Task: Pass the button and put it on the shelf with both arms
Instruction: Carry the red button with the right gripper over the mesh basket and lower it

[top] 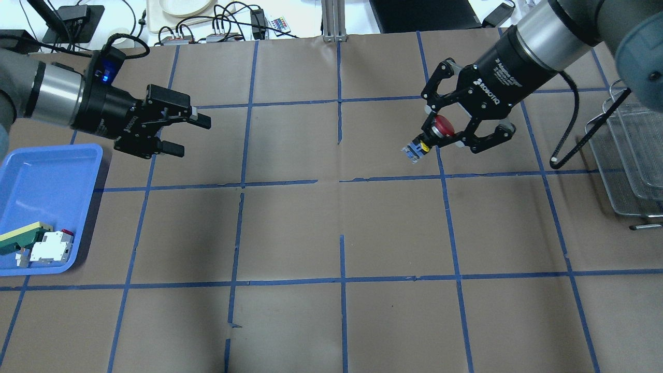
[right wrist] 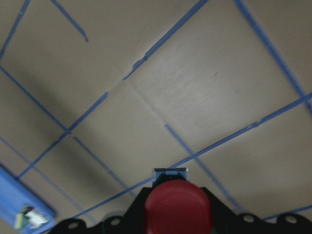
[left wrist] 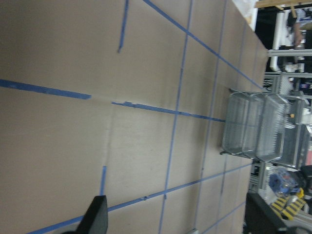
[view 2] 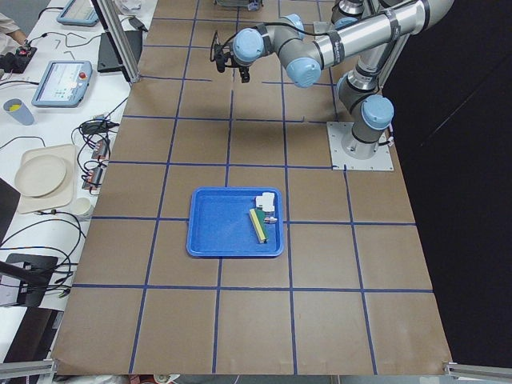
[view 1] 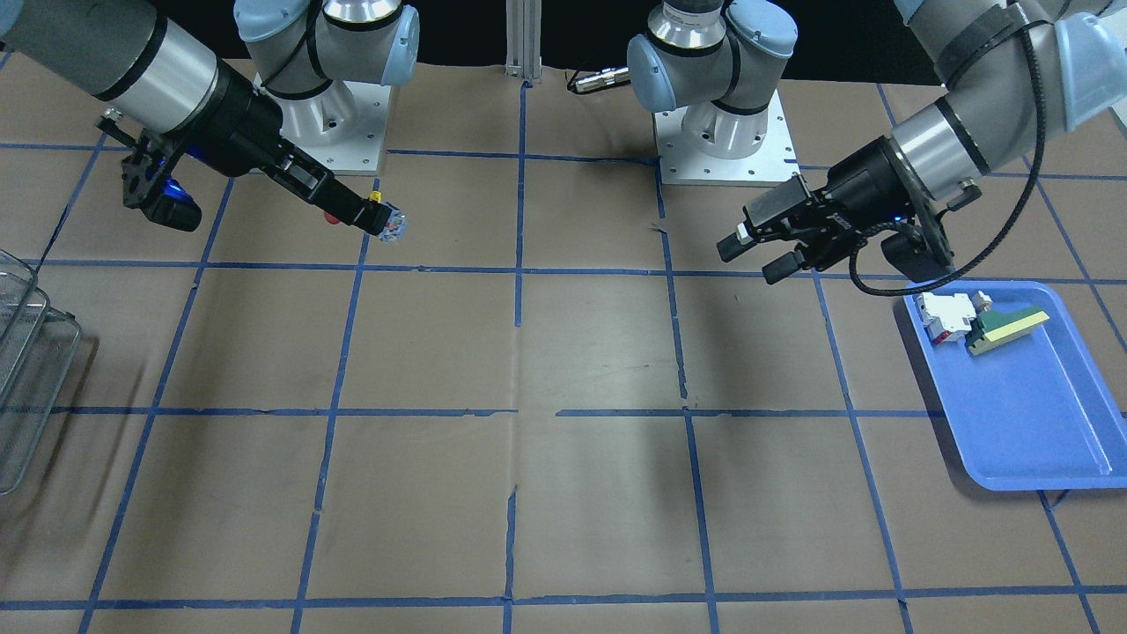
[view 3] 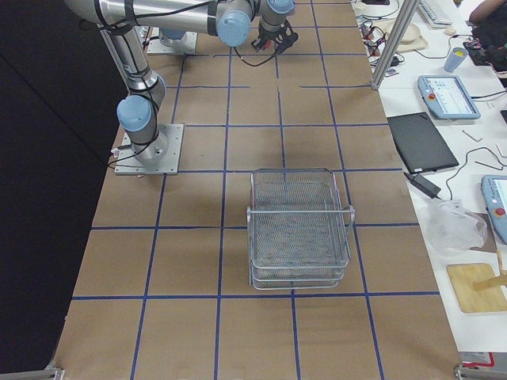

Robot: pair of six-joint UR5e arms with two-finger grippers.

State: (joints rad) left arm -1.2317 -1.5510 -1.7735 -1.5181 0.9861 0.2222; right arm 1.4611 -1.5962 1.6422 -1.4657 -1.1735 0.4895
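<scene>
My right gripper (top: 440, 139) is shut on the button (top: 443, 126). It holds the button in the air above the brown table, red cap up and grey-clear block (top: 414, 153) pointing out past the fingertips. The same gripper (view 1: 377, 215) and button block (view 1: 394, 225) show in the front view, and the red cap (right wrist: 178, 204) fills the bottom of the right wrist view. My left gripper (top: 190, 137) is open and empty, well apart from the button, and also shows in the front view (view 1: 753, 258). The wire-mesh shelf (top: 632, 155) stands at the table's right end, beyond my right arm.
A blue tray (top: 46, 181) near my left arm holds a white-and-red switch block (top: 52, 247) and a green-and-yellow flat piece (top: 20, 235). The shelf also shows in the right side view (view 3: 299, 229) and the left wrist view (left wrist: 253, 126). Blue tape lines grid the table.
</scene>
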